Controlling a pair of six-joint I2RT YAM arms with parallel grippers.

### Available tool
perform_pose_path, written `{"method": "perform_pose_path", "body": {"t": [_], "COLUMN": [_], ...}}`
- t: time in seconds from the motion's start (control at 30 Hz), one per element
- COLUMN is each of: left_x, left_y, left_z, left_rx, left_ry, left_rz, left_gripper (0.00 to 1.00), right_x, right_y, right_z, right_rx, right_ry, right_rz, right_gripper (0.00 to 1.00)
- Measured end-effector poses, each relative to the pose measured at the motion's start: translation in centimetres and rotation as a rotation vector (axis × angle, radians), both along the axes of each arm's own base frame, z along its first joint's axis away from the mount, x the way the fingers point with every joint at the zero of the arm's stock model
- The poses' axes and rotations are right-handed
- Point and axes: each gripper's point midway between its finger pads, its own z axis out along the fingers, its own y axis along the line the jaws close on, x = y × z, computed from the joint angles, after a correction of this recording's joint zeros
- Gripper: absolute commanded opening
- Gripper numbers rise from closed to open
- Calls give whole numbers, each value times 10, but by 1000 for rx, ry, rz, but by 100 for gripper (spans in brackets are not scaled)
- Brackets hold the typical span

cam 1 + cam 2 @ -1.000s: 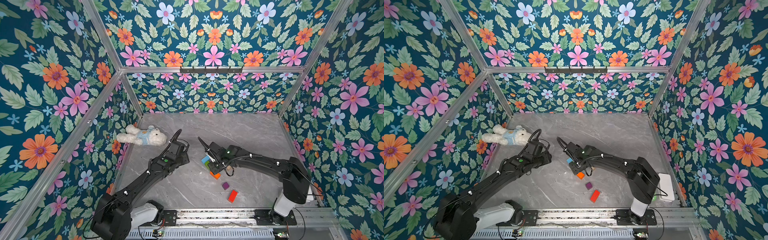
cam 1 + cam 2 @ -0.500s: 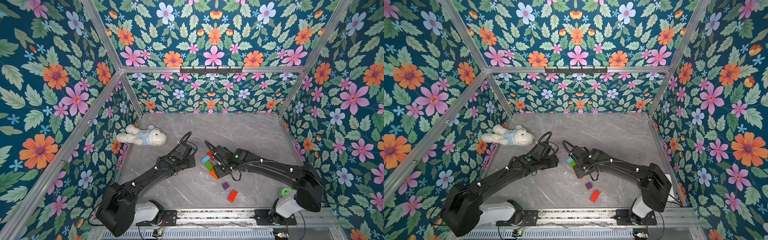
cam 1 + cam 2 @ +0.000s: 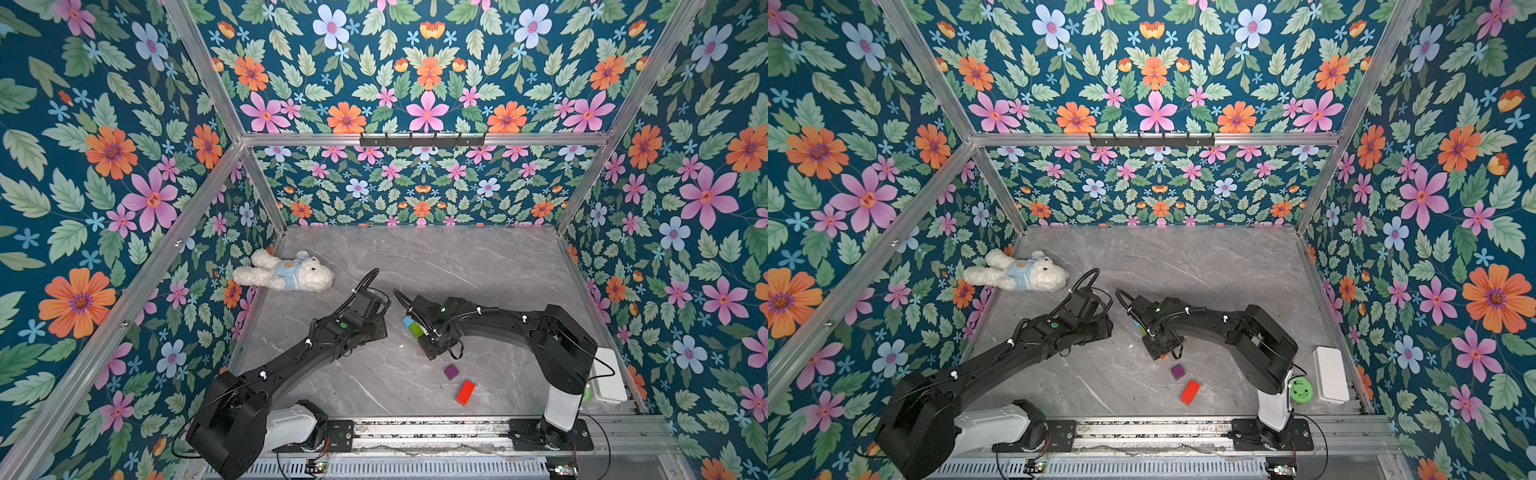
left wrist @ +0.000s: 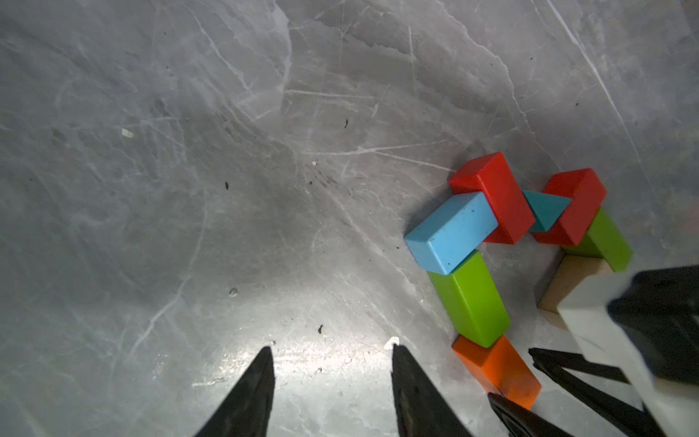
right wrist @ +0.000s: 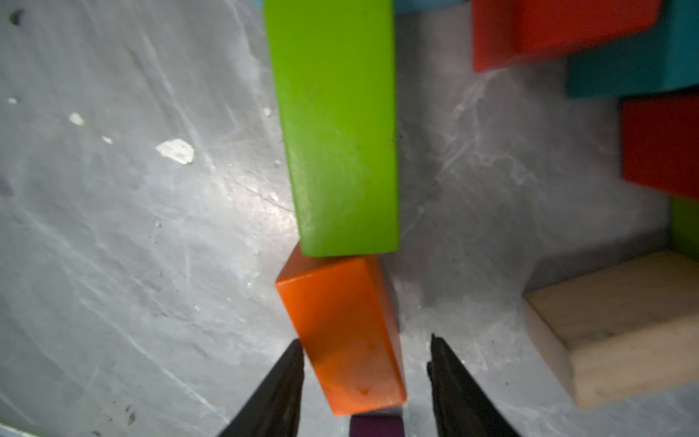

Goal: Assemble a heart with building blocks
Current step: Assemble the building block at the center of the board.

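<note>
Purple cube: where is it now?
In a top view the purple cube lies loose on the table, near the front rail, beside the red block but not touching it.

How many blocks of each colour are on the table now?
Red wooden bars: 3
Green wooden bars: 2
Light blue wooden bar: 1
Orange wooden bar: 1
Natural wood bar: 1
Teal wooden triangle: 1
Purple wooden cube: 1
Total: 10
</note>
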Motion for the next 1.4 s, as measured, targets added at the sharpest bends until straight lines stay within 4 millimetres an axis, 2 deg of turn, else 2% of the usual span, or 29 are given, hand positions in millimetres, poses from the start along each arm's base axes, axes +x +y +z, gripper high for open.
{"method": "perform_pose_path", "body": {"t": [0.2,0.57,1.0,1.27,1.4], "left_x": [1,2,0,-2,-2], "left_y": [1,3,5,6,6], "left_z": [0,1,-3,-7,-8], "left_rx": [6,9,16,22,23], "left_ry": [-3,-11,-3,6,8], "left_rz": [5,10,10,10,10], "left_gripper": [53,53,53,53,55], "right_x": [4,11,8,7,7], "right_y": [-4,-3,1,2,3], "right_z": [-7,-5,-5,-5,-5], "right_rx": [-15,-9,7,7,9], "right_ry": [8,-2,1,-7,-9], "right_rz": [-6,-6,16,30,34], "right_gripper": [44,43,29,30,42]}}
